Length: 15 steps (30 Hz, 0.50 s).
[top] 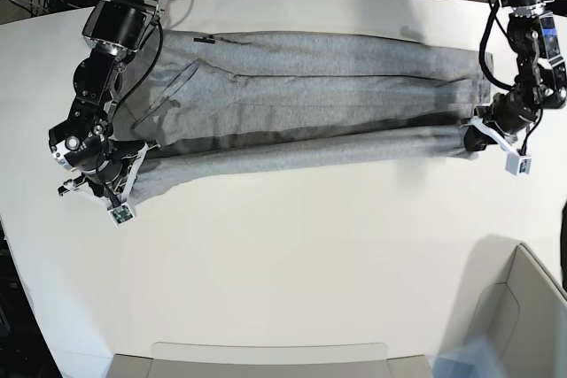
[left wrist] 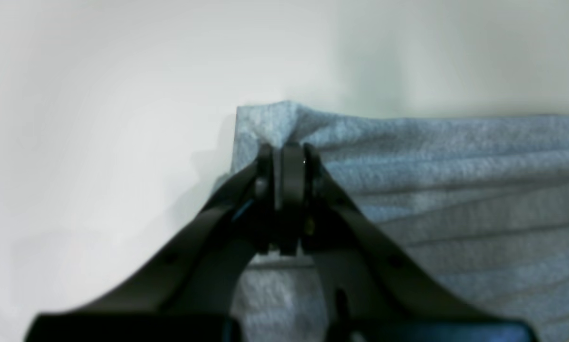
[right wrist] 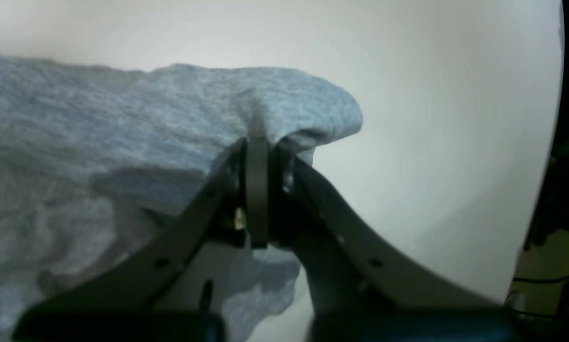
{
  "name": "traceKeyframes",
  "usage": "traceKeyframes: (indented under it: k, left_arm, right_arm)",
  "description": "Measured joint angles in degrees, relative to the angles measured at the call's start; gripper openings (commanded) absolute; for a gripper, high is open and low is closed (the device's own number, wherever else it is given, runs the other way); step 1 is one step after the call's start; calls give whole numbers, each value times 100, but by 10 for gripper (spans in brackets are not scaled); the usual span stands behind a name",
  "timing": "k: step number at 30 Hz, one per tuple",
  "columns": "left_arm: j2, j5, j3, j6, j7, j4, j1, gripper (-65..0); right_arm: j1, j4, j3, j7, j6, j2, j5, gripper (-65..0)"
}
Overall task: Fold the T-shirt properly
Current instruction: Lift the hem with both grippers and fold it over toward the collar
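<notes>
Lying stretched across the far half of the white table (top: 292, 254), as a long band running from one side to the other, the T-shirt (top: 310, 86) already doubled along its length, plain grey side up, no lettering showing. Being lifted along its near edge into a narrow raised strip, probably so that this edge can be carried over the flat part behind it for the next lengthwise fold; judging from this, about the middle of the task. Casting a dark shadow under the raised strip, which suggests the cloth there is off the table and hanging between the two arms. Holding the two ends of that strip at once, one arm at each side, seemingly to keep the edge tight and straight so the fold comes out even. Clamping on the end at the base view's right, the left gripper (left wrist: 289, 159), jaws pressed together on a corner of cloth that bunches up just above them, with tension lines running away across the fabric. Pinching the opposite end at the base view's left, the right gripper (right wrist: 258, 152), also closed firmly on cloth, a rounded lip of fabric folding over its tips. Standing at the near right corner of the table, part of a pale bin (top: 523, 307), well apart from the shirt and playing no part now.
</notes>
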Motion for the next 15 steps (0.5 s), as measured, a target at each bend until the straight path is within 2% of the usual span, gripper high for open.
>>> traceKeyframes:
  k: [6, 10, 15]
  left_arm:
    - [0, -11, -396, -13, -9, 409, 481, -650]
    - [-4, -26, -413, -28, 306, 439, 649, -650]
    - [-22, -13, -420, -7, 293, 730, 798, -650]
  right_arm:
    - [-426, 472, -7, 9, 0, -4, 101, -650]
    - [-494, 636, 24, -568, 0, -28, 103, -650]
    - [-946, 1198, -9, -603, 0, -31, 96, -650]
